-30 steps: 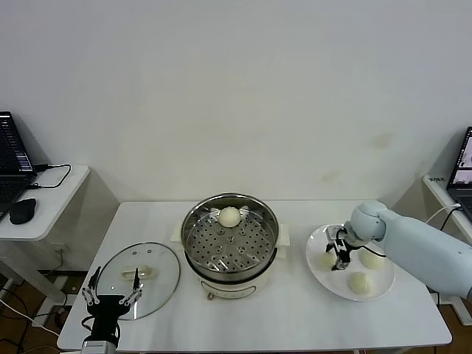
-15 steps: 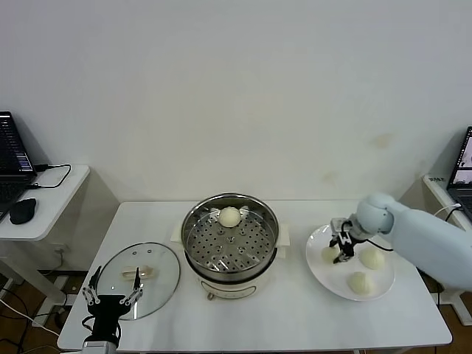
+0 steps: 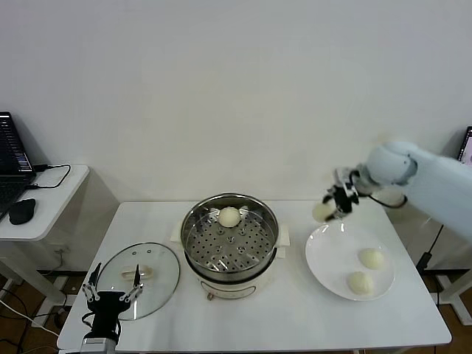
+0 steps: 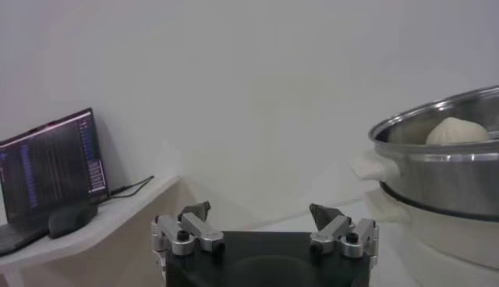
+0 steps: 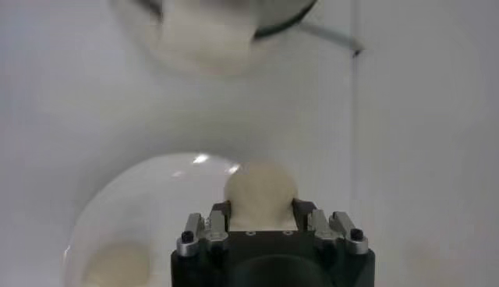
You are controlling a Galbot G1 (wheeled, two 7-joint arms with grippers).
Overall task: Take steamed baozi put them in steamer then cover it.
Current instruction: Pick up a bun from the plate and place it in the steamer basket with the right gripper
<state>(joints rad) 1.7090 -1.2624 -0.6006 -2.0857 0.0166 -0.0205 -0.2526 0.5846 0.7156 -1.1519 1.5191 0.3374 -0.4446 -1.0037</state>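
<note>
My right gripper (image 3: 333, 203) is shut on a cream-white baozi (image 3: 321, 212) and holds it in the air above the back left rim of the white plate (image 3: 324, 262); the wrist view shows the bun (image 5: 260, 191) clamped between the fingers. Two baozi (image 3: 370, 258) (image 3: 358, 282) lie on the plate. One baozi (image 3: 230, 216) sits at the back of the shiny steamer (image 3: 206, 243), also seen in the left wrist view (image 4: 454, 131). The glass cover (image 3: 158, 273) lies flat on the table at front left. My left gripper (image 3: 110, 301) hangs open and empty at the table's front left edge.
A side table (image 3: 59, 192) at far left holds a laptop (image 3: 11, 158) and a mouse (image 3: 22, 211). A second laptop (image 3: 466, 158) stands at far right. Bare table lies between steamer and plate.
My right gripper closed on a baozi on the plate and lifted it up and back, off the plate. The left arm has not moved.
</note>
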